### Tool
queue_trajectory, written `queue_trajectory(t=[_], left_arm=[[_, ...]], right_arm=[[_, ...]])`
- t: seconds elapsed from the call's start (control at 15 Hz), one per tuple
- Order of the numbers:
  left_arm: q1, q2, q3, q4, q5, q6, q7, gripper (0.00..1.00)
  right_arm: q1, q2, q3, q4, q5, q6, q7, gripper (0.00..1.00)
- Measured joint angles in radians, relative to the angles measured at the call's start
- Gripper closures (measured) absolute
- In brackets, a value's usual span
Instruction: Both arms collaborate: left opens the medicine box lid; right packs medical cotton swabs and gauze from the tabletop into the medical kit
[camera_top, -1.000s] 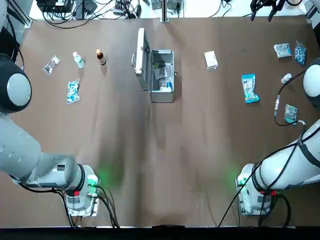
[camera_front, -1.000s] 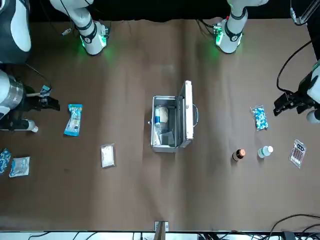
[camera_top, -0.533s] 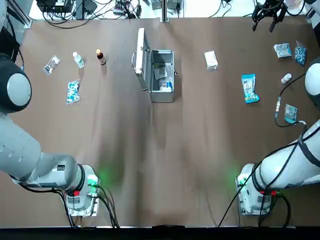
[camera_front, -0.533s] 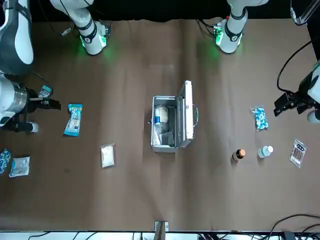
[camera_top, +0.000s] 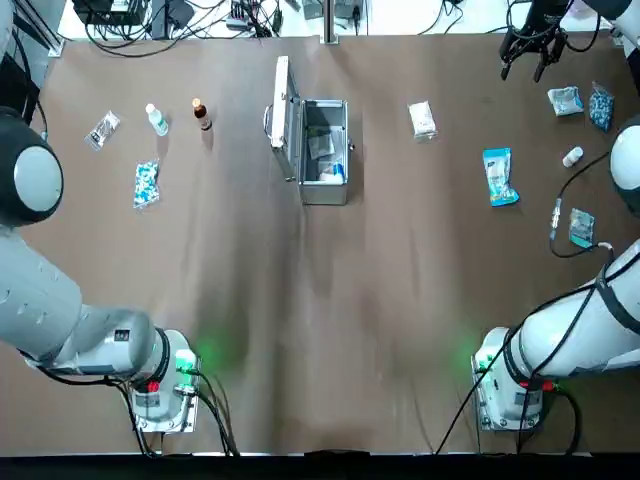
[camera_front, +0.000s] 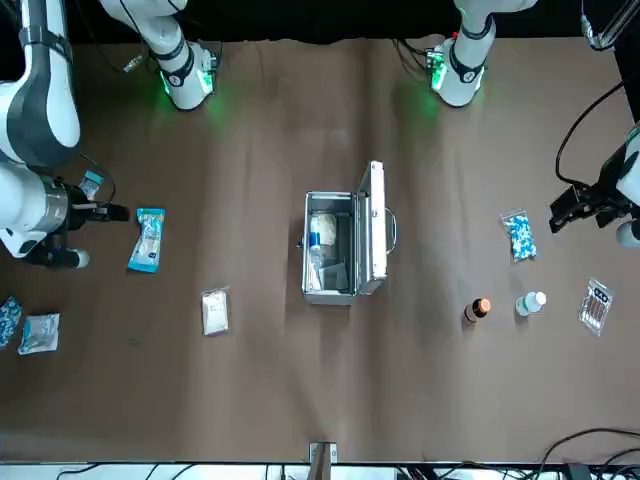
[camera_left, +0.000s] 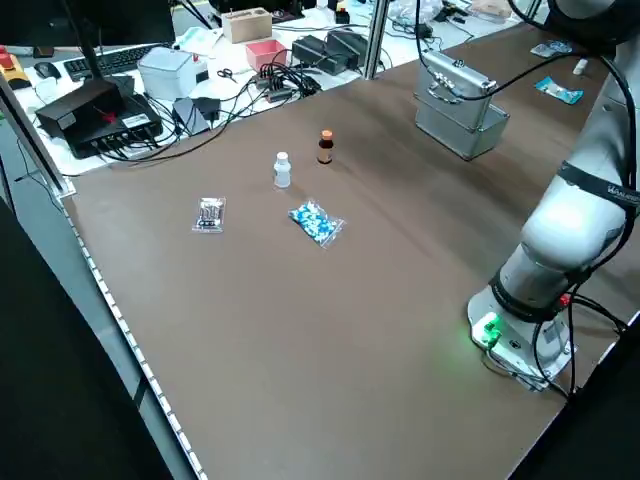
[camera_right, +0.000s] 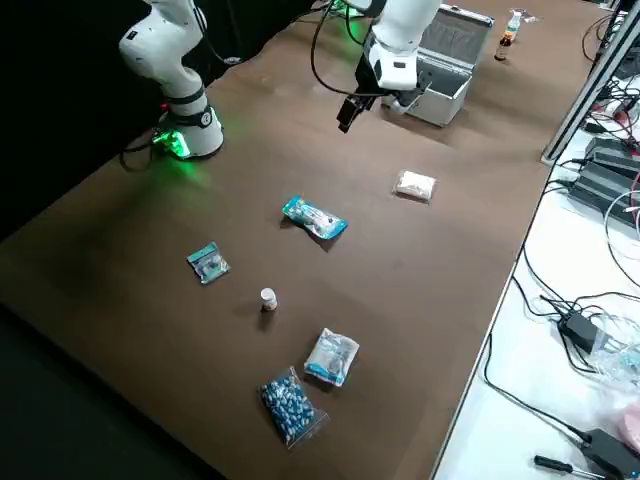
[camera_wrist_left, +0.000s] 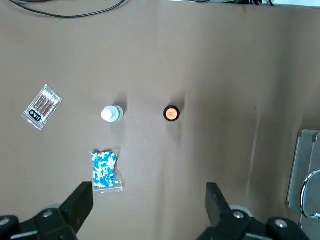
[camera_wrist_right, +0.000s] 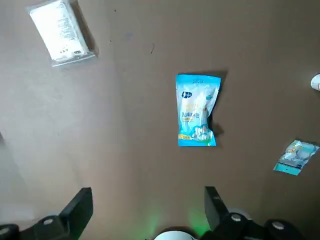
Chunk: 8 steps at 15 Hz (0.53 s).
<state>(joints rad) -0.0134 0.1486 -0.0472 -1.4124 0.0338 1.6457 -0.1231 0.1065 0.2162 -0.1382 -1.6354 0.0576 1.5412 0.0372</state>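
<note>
1. The medicine box (camera_top: 322, 152) stands at the far middle of the brown worktop (camera_top: 320, 300), its lid (camera_top: 282, 105) raised upright along its left side, grey interior showing with some items inside.
2. The medical cotton swabs (camera_top: 498, 176) lie flat on the worktop, well right of the box.
3. The gauze (camera_top: 422, 120) lies between the box and the swabs, toward the far edge, apart from both.
4. The right gripper (camera_wrist_right: 147, 205) hangs above the worktop near the swabs, fingers (camera_wrist_right: 77, 210) spread wide and empty.
5. The left gripper (camera_wrist_left: 149, 207) hangs high over the left side, above a speckled packet (camera_wrist_left: 105, 170), fingers (camera_wrist_left: 80, 202) wide apart, holding nothing.
</note>
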Motion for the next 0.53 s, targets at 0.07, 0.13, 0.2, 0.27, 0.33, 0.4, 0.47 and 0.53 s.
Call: queue_trajectory(t=[0.07,0.13,0.2,0.27,0.33,0.4,0.47,0.53], left_arm=[[0.000,0.000,0.000,0.000,0.000,0.000,0.000,0.00],[0.000,0.000,0.000,0.000,0.000,0.000,0.000,0.00],[0.000,0.000,0.000,0.000,0.000,0.000,0.000,0.00],[0.000,0.000,0.000,0.000,0.000,0.000,0.000,0.00],[0.000,0.000,0.000,0.000,0.000,0.000,0.000,0.00],[0.000,0.000,0.000,0.000,0.000,0.000,0.000,0.00],[0.000,0.000,0.000,0.000,0.000,0.000,0.000,0.00],[0.000,0.000,0.000,0.000,0.000,0.000,0.000,0.00]], right_arm=[[-0.004,0.000,0.000,-0.009,0.000,0.009,0.001,0.01],[-0.011,0.000,0.000,-0.021,-0.001,0.022,0.002,0.01],[-0.019,0.000,0.000,-0.035,-0.001,0.034,0.002,0.01],[-0.025,0.000,0.000,-0.053,-0.001,0.047,0.002,0.01],[-0.030,0.000,0.000,-0.073,-0.001,0.061,0.002,0.01],[-0.035,0.000,0.000,-0.096,-0.001,0.078,0.002,0.01],[-0.040,0.000,0.000,-0.119,-0.001,0.097,0.002,0.01],[-0.046,0.000,0.000,-0.142,-0.001,0.115,0.002,0.01]])
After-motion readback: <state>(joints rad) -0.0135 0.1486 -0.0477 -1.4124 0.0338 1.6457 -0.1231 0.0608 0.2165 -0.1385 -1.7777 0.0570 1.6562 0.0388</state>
